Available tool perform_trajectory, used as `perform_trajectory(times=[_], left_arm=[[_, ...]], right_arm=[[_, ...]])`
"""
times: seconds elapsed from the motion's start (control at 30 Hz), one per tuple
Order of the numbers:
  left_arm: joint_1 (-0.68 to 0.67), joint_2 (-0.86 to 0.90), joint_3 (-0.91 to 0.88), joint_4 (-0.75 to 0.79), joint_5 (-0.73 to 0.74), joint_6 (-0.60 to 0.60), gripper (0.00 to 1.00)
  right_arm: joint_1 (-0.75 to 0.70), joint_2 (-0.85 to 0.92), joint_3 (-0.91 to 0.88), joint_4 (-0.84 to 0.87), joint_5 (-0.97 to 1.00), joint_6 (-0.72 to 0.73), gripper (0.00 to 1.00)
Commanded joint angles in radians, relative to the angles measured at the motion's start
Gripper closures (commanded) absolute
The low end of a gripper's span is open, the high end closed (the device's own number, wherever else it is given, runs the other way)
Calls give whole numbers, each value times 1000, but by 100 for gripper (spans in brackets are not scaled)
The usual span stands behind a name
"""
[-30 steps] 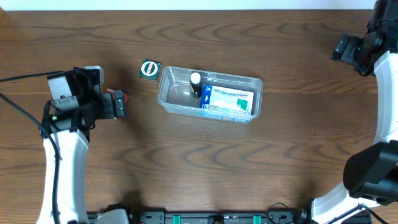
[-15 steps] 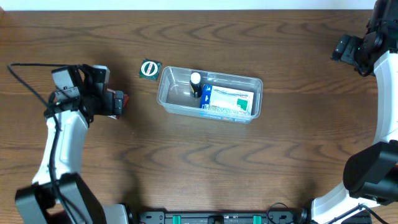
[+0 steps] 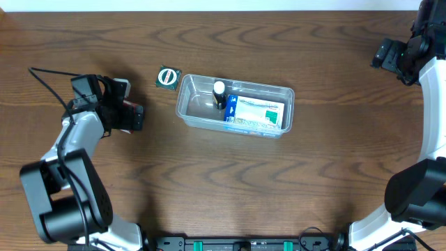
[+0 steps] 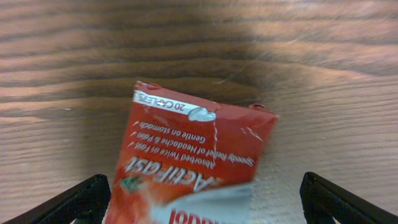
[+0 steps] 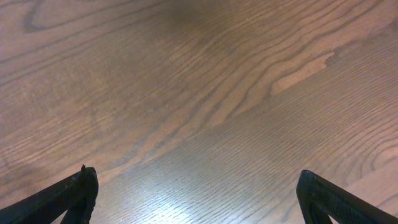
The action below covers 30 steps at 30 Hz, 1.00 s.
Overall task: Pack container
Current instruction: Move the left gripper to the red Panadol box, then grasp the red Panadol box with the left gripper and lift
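Overhead: container (image 3: 195,106) mid-table, holds white-capped bottle (image 3: 219,93) and blue-green box (image 3: 255,112). Square green item (image 3: 167,77) lies just outside its left corner. Left gripper (image 3: 134,117) at red packet (image 3: 137,108), well left of container. Right gripper (image 3: 385,54) parked far right.

Left wrist: left gripper (image 4: 205,199) spread wide, straddling red packet (image 4: 193,149), not clamped. Likely step: picking up packet. Next: close, lift, carry to container's free left end.

Right wrist: right gripper (image 5: 196,193) spread, bare wood beneath.
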State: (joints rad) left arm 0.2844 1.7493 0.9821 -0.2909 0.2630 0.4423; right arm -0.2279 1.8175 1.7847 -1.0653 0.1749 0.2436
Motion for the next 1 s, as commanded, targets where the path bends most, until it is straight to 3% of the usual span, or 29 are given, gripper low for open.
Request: perform_trajectory(times=[0.0,0.17,0.33,0.53,0.63,0.7,0.97], left_arm=[[3,29,22,24,6,10,2],[3,37,22,40,5,10,2],[3,37,21,18,6,9,19],[3,37,21,-23,6,4,34],[1,36,22,-21,6,-7,36],[-3,31,22,-18,6,-8,44],[-36,-86,31,-3,6,-88,44]], right_arm=[[-6,3,-2,-2,3,-13,1],[-6,3,-2,-2,3,-13,1],[-6,3,-2,-2,3,-13,1],[-6,3,-2,-2,3,-13,1],[-6,3,-2,-1,3,-13,1],[-6,3,-2,-2,3,-13,1],[-6,3,-2,-2,3,-13,1]])
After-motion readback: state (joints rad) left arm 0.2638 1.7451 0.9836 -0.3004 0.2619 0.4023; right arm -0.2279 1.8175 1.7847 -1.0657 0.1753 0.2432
